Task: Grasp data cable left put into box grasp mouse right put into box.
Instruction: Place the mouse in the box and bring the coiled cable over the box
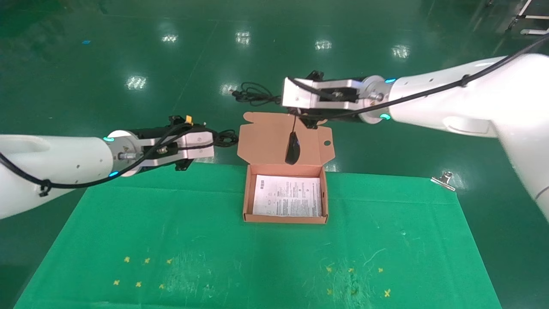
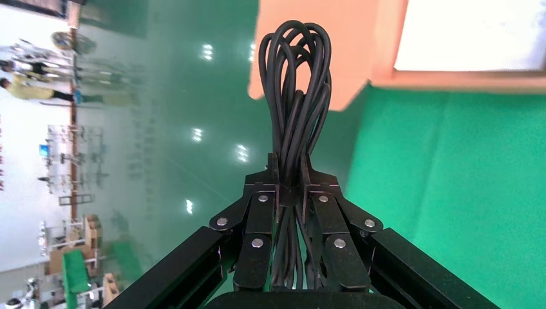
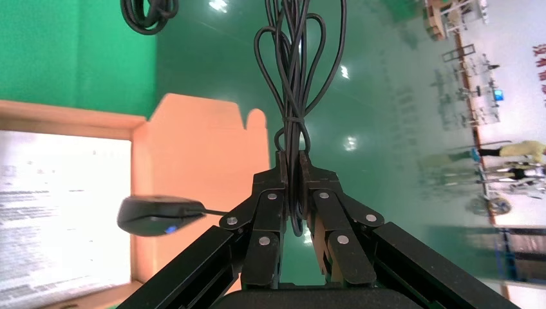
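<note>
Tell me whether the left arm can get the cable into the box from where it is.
Probably yes. The left gripper is shut on the data cable just beside the open box, which holds only a leaflet. But the mouse hangs by its cord from the right gripper over the box.

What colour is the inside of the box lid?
Plain salmon-orange cardboard; the box lid shows best in the head view.

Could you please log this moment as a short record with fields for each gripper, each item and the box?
left gripper: shut on the data cable, held in the air left of the box
right gripper: shut on the mouse cord, above the box's open lid
mouse: dangling by its cord in front of the lid, not yet in the box
box: open on the green cloth, printed sheet inside
</note>
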{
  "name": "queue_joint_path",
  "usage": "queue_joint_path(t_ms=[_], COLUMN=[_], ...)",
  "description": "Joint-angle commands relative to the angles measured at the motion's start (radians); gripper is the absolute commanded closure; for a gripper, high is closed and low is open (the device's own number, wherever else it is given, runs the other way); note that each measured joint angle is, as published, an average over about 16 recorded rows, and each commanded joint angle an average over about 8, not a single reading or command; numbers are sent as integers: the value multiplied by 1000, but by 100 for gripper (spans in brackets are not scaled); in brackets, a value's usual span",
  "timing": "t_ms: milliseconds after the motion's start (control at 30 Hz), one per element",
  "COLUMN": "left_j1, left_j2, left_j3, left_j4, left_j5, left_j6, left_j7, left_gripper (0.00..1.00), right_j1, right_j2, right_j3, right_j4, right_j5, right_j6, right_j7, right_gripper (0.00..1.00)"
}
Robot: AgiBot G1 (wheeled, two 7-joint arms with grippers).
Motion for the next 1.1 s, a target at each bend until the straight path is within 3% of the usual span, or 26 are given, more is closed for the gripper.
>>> queue_joint_path(t_ms=[33, 600, 867, 1100], left_j1=[8, 54, 60, 60], left_j2=[-3, -57, -67, -66], left_j3=[2, 10, 10, 10], left_j4=[-4, -45, -68, -70], left_j5=[6, 87, 106, 108], left_j6=[6, 93, 115, 116], left_j7=[-7, -90, -114, -116], left_gripper=[100, 100, 100, 100], right_j1=[-7, -74, -124, -158], right_j2=[-7, -80, -87, -84], right_j3=[-3, -45, -121, -187], right_j4=[-8, -82, -53, -134], right_j5=[0, 53, 143, 199], right_j6=[0, 20, 72, 109], right_j7=[-1, -42, 8, 73], right_gripper=[100, 100, 100, 100])
